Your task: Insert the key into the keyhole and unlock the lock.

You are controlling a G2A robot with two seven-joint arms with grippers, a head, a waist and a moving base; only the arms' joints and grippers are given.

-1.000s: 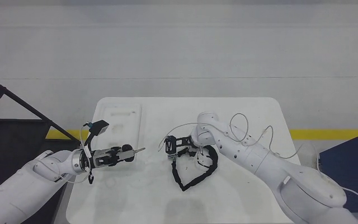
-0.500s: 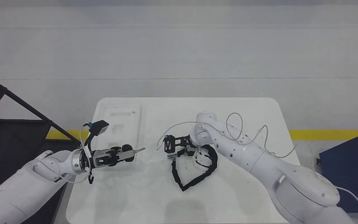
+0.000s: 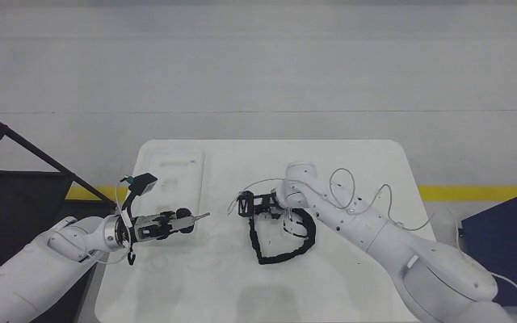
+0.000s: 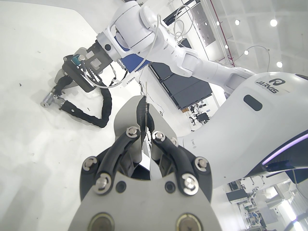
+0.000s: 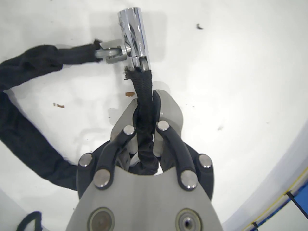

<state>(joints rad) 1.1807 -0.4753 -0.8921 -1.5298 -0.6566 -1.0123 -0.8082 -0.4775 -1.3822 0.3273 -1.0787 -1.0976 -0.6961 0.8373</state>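
though black-sleeved, chain lock (image 5: 21,131) with chrome cylinder (image 5: 133,34)

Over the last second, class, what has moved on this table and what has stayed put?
The right hand, shut on the chain, shifted slightly toward the table's far edge, dragging the chain's loop along. The chain was newly gripped, and nothing was let go. The left hand kept the key in place.
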